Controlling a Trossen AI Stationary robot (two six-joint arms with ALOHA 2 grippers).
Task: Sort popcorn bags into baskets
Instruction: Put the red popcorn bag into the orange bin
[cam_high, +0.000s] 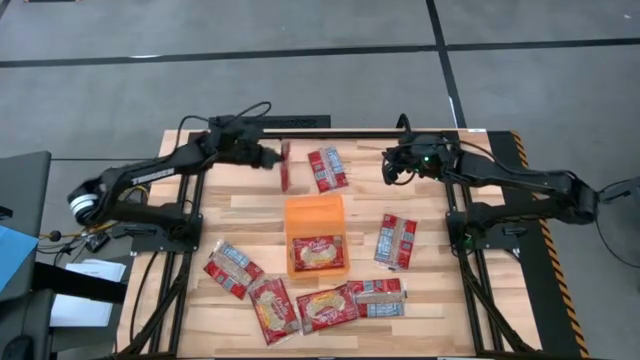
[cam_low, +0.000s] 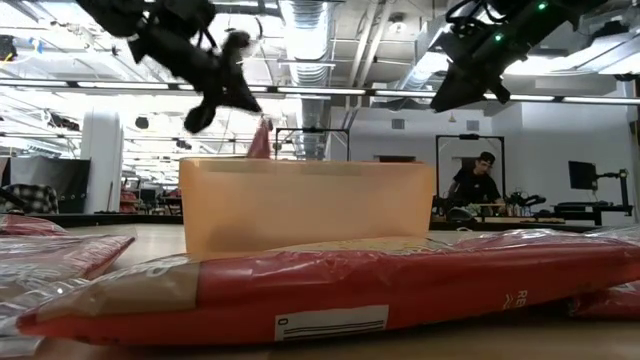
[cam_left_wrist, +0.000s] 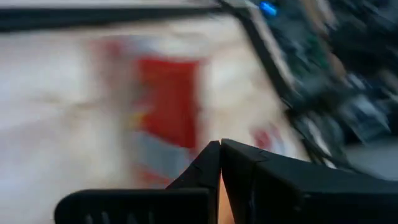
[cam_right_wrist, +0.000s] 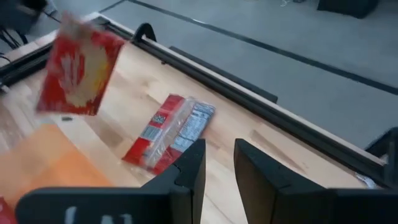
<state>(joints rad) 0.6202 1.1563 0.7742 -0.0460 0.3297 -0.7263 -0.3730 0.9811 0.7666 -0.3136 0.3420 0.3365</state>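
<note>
High view, you have: left gripper (cam_high: 274, 157) at 11 o'clock, pinching a bag (cam_high: 285, 166) on edge; right gripper (cam_high: 388, 166) at 1 o'clock; basket (cam_high: 316, 213) centre, one bag inside (cam_high: 318, 251).
Right wrist: fingers (cam_right_wrist: 190, 164) part-spread, holding nothing.

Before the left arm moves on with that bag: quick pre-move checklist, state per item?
1. Left gripper grips a popcorn bag: ok. The fingers are shut, and the bag hangs edge-on off the table at the far side.
2. Orange basket has room: ok. One packet lies flat in its near half; the far half is bare.
3. Path from held bag to basket: ok. Only bare table lies between in the high view.
4. Right gripper out of the way: ok. It is raised at the far right and empty, with its fingers apart.
5. Loose bag beside the held one stays untouched: cannot tell.
</note>
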